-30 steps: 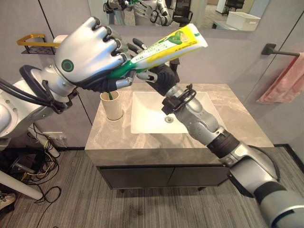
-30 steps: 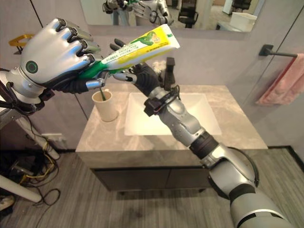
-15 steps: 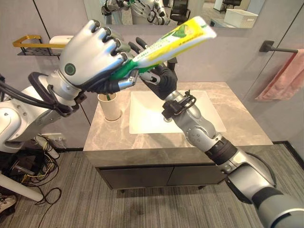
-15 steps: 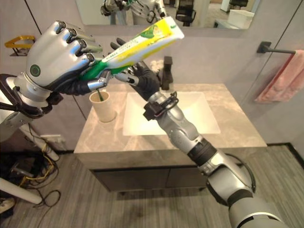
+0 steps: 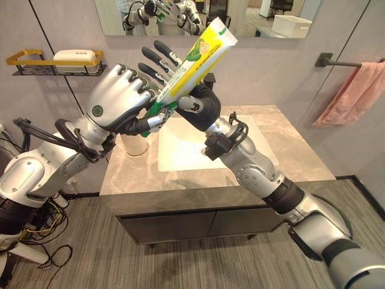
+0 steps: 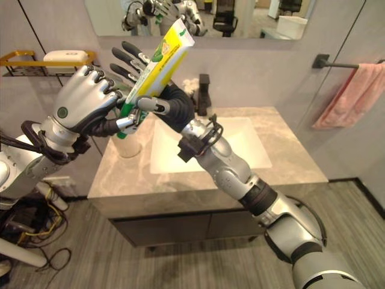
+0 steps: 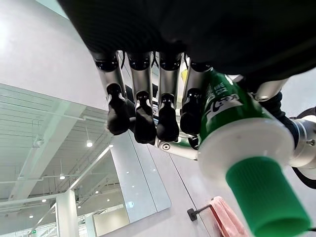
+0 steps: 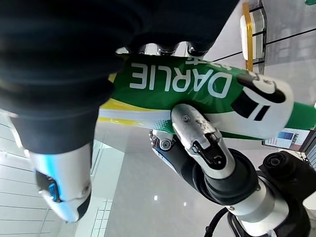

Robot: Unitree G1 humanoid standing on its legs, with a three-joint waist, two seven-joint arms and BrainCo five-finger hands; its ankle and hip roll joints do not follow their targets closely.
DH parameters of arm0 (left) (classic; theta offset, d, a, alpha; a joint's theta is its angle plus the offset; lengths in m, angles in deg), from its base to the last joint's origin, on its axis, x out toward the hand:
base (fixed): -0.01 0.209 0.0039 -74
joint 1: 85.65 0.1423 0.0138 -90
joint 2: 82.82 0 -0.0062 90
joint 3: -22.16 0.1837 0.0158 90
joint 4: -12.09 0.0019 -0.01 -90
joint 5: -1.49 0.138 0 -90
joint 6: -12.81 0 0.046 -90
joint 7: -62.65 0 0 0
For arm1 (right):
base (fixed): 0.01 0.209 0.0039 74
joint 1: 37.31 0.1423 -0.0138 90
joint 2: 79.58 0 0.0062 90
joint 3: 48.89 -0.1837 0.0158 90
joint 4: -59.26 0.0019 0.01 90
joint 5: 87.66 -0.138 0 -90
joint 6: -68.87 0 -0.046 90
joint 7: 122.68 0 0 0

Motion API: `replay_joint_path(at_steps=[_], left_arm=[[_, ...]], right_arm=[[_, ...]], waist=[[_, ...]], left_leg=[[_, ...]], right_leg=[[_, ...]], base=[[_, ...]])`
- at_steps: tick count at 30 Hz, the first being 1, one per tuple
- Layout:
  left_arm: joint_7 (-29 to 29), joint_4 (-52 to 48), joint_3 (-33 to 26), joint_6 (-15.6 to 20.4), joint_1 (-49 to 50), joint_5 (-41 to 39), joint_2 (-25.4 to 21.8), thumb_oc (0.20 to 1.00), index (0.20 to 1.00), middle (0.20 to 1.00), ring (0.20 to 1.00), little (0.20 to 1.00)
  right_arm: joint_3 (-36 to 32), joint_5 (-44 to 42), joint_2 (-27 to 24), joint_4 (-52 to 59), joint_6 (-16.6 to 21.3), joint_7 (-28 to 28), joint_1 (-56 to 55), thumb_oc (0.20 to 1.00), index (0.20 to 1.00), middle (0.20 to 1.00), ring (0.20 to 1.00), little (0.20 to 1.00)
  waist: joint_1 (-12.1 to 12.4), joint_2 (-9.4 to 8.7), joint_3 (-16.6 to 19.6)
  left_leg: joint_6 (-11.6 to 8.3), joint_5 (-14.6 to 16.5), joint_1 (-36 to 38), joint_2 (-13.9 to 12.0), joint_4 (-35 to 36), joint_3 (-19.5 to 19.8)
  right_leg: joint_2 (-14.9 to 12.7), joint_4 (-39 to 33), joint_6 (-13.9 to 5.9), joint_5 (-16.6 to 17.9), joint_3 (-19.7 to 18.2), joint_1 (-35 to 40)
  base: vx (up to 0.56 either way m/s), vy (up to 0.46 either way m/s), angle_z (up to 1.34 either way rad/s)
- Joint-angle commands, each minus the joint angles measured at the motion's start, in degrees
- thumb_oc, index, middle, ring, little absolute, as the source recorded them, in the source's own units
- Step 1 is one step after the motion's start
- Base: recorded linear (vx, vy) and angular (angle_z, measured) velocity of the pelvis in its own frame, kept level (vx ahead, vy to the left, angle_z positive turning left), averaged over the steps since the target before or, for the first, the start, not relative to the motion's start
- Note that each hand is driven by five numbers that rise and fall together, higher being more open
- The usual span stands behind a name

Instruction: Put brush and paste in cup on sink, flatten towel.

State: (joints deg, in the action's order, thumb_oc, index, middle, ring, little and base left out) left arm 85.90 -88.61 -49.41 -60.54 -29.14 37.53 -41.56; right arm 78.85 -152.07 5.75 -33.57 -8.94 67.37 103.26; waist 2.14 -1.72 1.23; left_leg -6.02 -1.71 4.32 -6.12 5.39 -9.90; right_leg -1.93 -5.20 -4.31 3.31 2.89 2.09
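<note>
You had the paste tube [image 5: 191, 59] held high above the table [image 5: 283, 153], left hand [image 5: 117, 102] curled round its cap end, right hand [image 5: 189, 102] cradling it with fingers mostly straight; a mistimed release risked dropping it short of the cup [image 5: 135, 144]

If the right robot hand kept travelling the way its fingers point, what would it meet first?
Probably the mirror on the wall: the right robot hand points up and back past the toothpaste tube, though depth is unclear.
</note>
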Motion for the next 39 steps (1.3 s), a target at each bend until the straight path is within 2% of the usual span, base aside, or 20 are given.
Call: replay_joint_path(at_steps=[1, 23, 24, 27, 28, 29, 30, 31, 33, 34, 39], left_arm=[[-0.15, 4.85, -1.80, -2.70, -2.80, -1.48, -0.47, 0.200, 0.200, 0.200, 0.200, 0.200], [-1.74, 1.81, -3.99, -2.52, 5.20, 0.96, 1.28, 0.200, 0.200, 0.200, 0.200, 0.200], [-1.81, 1.63, -4.44, -2.44, 5.94, 0.90, 1.38, 0.200, 0.200, 0.200, 0.200, 0.200], [-1.93, 1.50, -4.75, -2.57, 6.60, 0.82, 1.38, 0.200, 0.200, 0.200, 0.200, 0.200], [-2.01, 1.17, -5.22, -2.58, 7.11, 0.70, 1.23, 0.200, 0.200, 0.200, 0.200, 0.200], [-1.99, 1.11, -5.33, -2.58, 7.21, 0.61, 1.15, 0.200, 0.200, 0.200, 0.200, 0.200], [-2.00, 1.05, -5.37, -2.56, 7.33, 0.51, 1.22, 0.200, 0.200, 0.200, 0.200, 0.200], [-2.01, 0.93, -5.50, -2.56, 7.44, 0.39, 1.31, 0.200, 0.200, 0.200, 0.200, 0.200], [-1.98, 0.71, -5.95, -2.64, 7.83, 0.29, 1.40, 0.200, 0.200, 0.200, 0.200, 0.200], [-1.95, 0.55, -6.11, -2.65, 7.98, 0.24, 1.46, 0.200, 0.200, 0.200, 0.200, 0.200], [-1.97, -0.37, -7.11, -2.74, 8.59, -0.17, 1.97, 0.200, 0.200, 0.200, 0.200, 0.200]], right_arm=[[-1.51, 1.62, 1.79, 3.81, 1.64, 3.14, 4.29, 1.000, 1.000, 1.000, 1.000, 1.000], [-3.77, 0.66, 4.72, 3.74, 2.54, 0.36, 1.76, 1.000, 1.000, 1.000, 1.000, 1.000], [-3.95, 0.58, 4.72, 3.94, 2.65, 0.15, 1.42, 0.950, 0.950, 0.950, 0.950, 0.950], [-4.14, 0.54, 4.78, 4.03, 2.75, -0.17, 1.09, 0.887, 0.887, 0.887, 0.887, 0.887], [-4.12, 0.55, 4.71, 4.09, 2.75, -0.43, 0.99, 0.740, 0.740, 0.740, 0.740, 0.740], [-4.19, 0.50, 4.62, 4.13, 2.78, -0.53, 0.93, 0.715, 0.715, 0.715, 0.715, 0.715], [-4.19, 0.50, 4.59, 4.14, 2.76, -0.52, 0.91, 0.592, 0.592, 0.592, 0.592, 0.592], [-4.13, 0.43, 4.60, 4.17, 2.73, -0.55, 0.90, 0.548, 0.548, 0.548, 0.548, 0.548], [-4.30, 0.35, 4.59, 4.06, 2.85, -0.64, 0.75, 0.285, 0.285, 0.285, 0.285, 0.285], [-4.30, 0.42, 4.67, 4.08, 2.87, -0.66, 0.77, 0.200, 0.200, 0.200, 0.200, 0.200], [-4.18, 1.25, 3.86, 4.68, 2.68, -0.69, 0.53, 0.200, 0.200, 0.200, 0.200, 0.200]], waist=[[-0.09, -2.33, 0.99], [-0.02, -2.20, 0.62], [0.04, -2.21, 0.57], [0.12, -2.27, 0.50], [0.14, -2.31, 0.44], [0.17, -2.31, 0.40], [0.16, -2.33, 0.40], [0.22, -2.38, 0.37], [0.24, -2.38, 0.32], [0.27, -2.38, 0.34], [0.21, -2.40, 0.28]], left_leg=[[-1.76, 4.75, 4.81, -0.38, -0.39, 0.43], [-1.45, 4.89, 4.91, -0.37, -0.39, 0.13], [-1.44, 4.91, 4.94, -0.40, -0.39, 0.07], [-1.43, 4.93, 4.94, -0.41, -0.39, 0.05], [-1.43, 4.95, 4.91, -0.42, -0.39, 0.03], [-1.41, 4.94, 4.87, -0.38, -0.39, 0.06], [-1.40, 4.96, 4.87, -0.35, -0.39, 0.09], [-1.40, 4.96, 4.85, -0.34, -0.39, 0.13], [-1.38, 5.01, 4.85, -0.34, -0.39, 0.20], [-1.35, 5.05, 4.87, -0.30, -0.39, 0.26], [-1.31, 5.12, 4.85, -0.32, -0.39, 0.60]], right_leg=[[-8.43, 0.20, -7.65, 1.58, 3.82, 0.01], [-8.43, 0.20, -7.47, 1.69, 3.33, -0.15], [-8.41, 0.20, -7.47, 1.69, 3.29, -0.14], [-8.41, 0.20, -7.48, 1.71, 3.24, -0.17], [-8.43, 0.20, -7.47, 1.76, 3.22, -0.24], [-8.42, 0.20, -7.49, 1.75, 3.20, -0.24], [-8.41, 0.20, -7.50, 1.75, 3.21, -0.22], [-8.41, 0.20, -7.48, 1.72, 3.26, -0.19], [-8.40, 0.20, -7.47, 1.69, 3.31, -0.14], [-8.39, 0.20, -7.44, 1.65, 3.30, -0.08], [-8.44, 0.20, -7.34, 1.53, 3.53, 0.15]], base=[[0.00, 0.000, 0.00], [0.00, 0.000, 0.00], [0.00, 0.000, 0.00], [0.00, 0.000, 0.00], [0.00, 0.000, 0.00], [0.00, 0.000, 0.00], [0.00, 0.000, 0.00], [0.00, 0.000, 0.00], [0.00, 0.000, 0.00], [0.00, 0.000, 0.00], [0.00, 0.000, 0.00]])
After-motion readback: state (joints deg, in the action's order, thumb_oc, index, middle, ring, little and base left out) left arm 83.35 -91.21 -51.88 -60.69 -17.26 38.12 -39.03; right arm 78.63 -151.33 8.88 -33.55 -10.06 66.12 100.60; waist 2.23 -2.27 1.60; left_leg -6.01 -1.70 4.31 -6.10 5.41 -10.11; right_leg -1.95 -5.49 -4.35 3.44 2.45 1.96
